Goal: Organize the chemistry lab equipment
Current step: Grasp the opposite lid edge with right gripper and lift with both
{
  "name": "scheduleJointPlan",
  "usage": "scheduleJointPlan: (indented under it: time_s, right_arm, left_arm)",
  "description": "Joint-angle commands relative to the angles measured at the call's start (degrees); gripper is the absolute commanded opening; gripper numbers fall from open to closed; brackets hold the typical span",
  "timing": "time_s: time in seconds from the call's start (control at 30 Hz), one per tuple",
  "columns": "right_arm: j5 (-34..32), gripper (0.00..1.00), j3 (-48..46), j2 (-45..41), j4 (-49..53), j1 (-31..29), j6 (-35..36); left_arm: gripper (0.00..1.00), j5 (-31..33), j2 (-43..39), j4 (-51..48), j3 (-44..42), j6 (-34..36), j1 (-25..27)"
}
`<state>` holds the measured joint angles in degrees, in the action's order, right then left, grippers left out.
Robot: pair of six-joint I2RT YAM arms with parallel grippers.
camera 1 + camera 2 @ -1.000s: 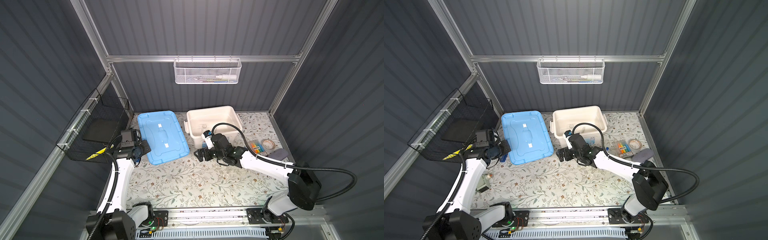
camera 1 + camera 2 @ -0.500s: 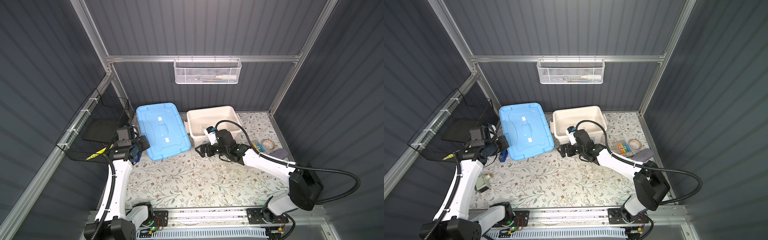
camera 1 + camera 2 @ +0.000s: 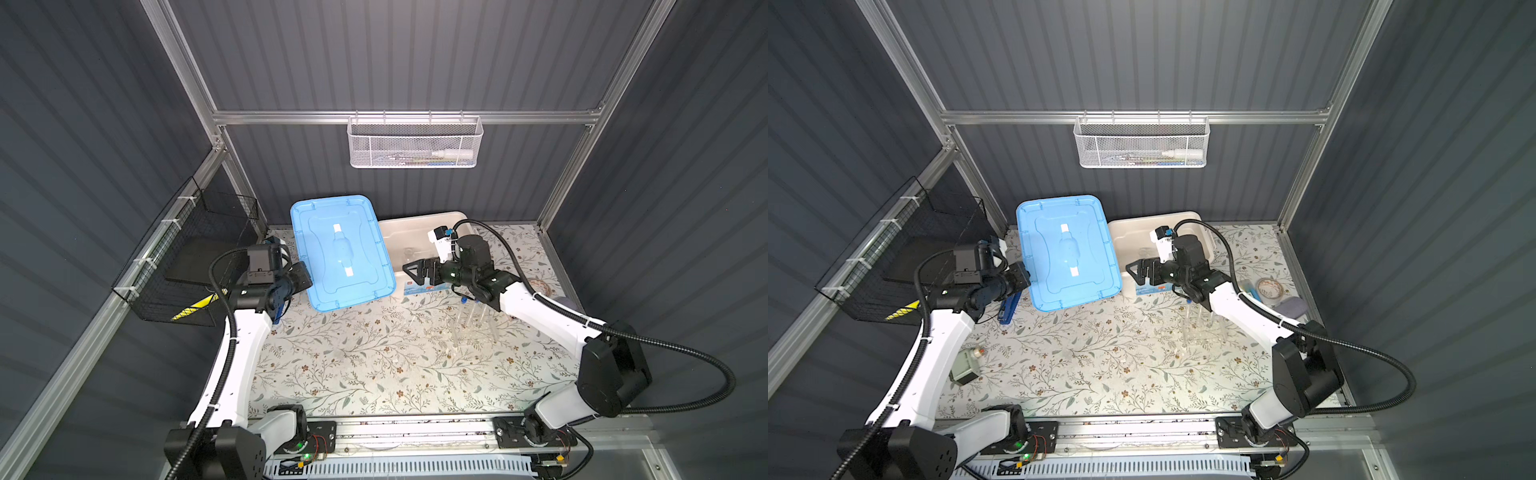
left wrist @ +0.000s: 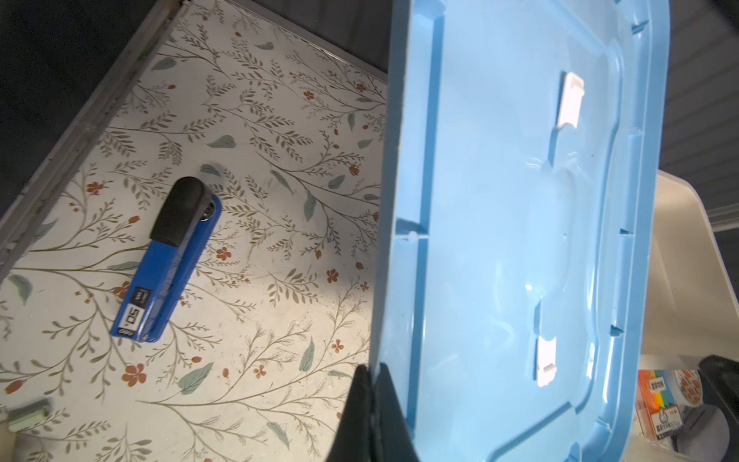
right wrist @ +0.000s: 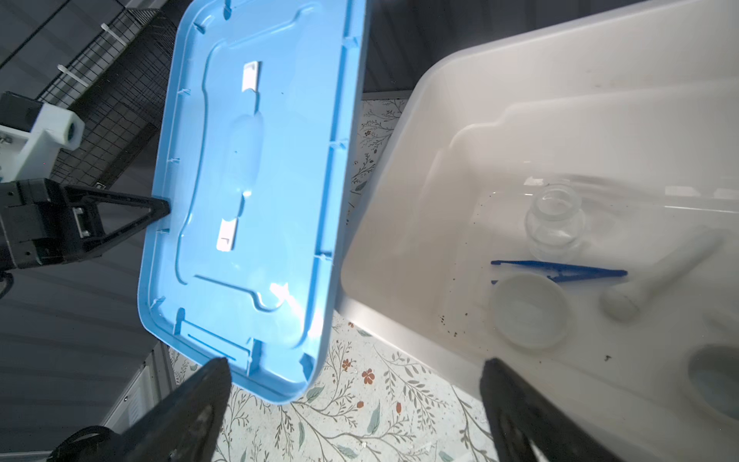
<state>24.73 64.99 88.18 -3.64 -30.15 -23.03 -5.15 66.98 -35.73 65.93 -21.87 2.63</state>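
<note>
My left gripper (image 3: pixel 305 276) (image 4: pixel 374 366) is shut on the rim of the blue lid (image 3: pixel 340 249) (image 5: pixel 256 180), which hangs tilted over the left edge of the white bin (image 3: pixel 419 218) (image 5: pixel 520 80). In the bin lie a small clear glass vessel (image 5: pixel 554 220), blue tweezers (image 5: pixel 560 272), a white bowl (image 5: pixel 530 310) and a white pestle (image 5: pixel 660 276). My right gripper (image 3: pixel 417 272) (image 5: pixel 356 364) stands open and empty at the bin's front, beside the lid's near corner. A clear tube rack (image 3: pixel 473 328) (image 3: pixel 1202 328) stands on the table under my right forearm.
A dark blue stapler (image 3: pixel 1009 307) (image 4: pixel 168 268) lies on the floral table under my left arm. Highlighters (image 4: pixel 656 400) and a tape roll (image 3: pixel 1268 286) sit at the right. A black wire basket (image 3: pixel 199 257) hangs left, a white mesh basket (image 3: pixel 415 143) on the back wall.
The left gripper has lifted the blue lid off the table and tilted it up toward the bin. The right gripper has shifted back and right along the bin's front, still open.
</note>
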Motion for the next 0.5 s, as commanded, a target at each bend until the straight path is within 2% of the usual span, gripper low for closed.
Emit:
scheduleJointPlan:
  time_s: [0.0,0.13,0.47]
  right_arm:
    - [3.27,0.99,2.1,2.09,-2.01,0.95,-1.08]
    - [4.72,0.99,2.84,3.71,-2.94,2.42,-1.83]
    - [14.23,0.94,5.09,9.87,-8.93,7.43,-7.14]
  left_arm:
    - [0.0,-0.16,1.51,4.75,2.97,-2.37,2.2]
    - [0.0,-0.74,3.39,8.02,3.11,-3.94,4.73]
    - [0.0,-0.78,9.76,12.14,5.17,-3.84,11.04]
